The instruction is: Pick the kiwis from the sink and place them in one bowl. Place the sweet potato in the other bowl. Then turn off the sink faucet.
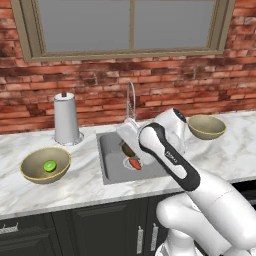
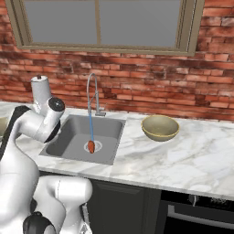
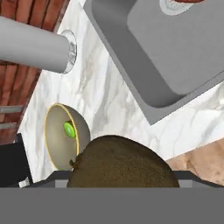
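Gripper (image 3: 118, 186) clamped on the brown kiwi (image 3: 118, 164) above the sink (image 1: 112, 165) — I'm mid-carry. Next I swing left to the bowl (image 1: 35, 172) with the green kiwi (image 1: 49, 165) — then release.

Two base views flanking the arm, sharing the sink (image 1: 112, 165), hand view close above

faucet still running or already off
Running. In the right base view a thin blue stream falls from the sink faucet spout to the drain, where the sweet potato lies in the sink.
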Motion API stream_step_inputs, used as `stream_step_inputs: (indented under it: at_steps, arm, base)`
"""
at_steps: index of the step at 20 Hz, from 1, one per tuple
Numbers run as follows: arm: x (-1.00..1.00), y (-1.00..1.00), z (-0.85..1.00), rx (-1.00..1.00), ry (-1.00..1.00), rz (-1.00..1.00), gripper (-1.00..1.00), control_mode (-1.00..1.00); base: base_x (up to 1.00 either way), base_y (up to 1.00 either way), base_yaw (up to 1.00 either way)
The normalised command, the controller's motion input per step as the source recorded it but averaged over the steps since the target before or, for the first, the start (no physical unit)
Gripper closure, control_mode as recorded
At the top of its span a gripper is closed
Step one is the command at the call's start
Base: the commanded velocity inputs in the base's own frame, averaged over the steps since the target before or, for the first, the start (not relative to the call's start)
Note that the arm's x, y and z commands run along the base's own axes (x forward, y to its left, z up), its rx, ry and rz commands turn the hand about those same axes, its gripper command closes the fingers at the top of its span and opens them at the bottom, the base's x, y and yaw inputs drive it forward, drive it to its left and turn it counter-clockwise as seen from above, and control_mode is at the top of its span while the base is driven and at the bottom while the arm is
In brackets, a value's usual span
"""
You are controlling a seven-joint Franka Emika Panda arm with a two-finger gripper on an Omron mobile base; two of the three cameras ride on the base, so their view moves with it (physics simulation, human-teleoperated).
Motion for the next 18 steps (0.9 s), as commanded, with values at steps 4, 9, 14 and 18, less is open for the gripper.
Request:
stream_step_inputs:
  at_steps: [4,9,14,18]
  arm:
    - [0.21,0.71,0.35,0.1,0.03,0.17,1.0,-1.0]
    - [0.3,0.65,0.07,0.02,0.07,0.08,1.0,-1.0]
    - [0.41,0.54,0.0,-0.02,0.14,0.01,1.0,-1.0]
    - [0.25,0.61,-0.01,-0.07,0.1,0.0,1.0,-1.0]
  base:
    - [0.0,0.0,0.0]
    - [0.0,0.0,0.0]
    - [0.0,0.0,0.0]
    - [0.0,0.0,0.0]
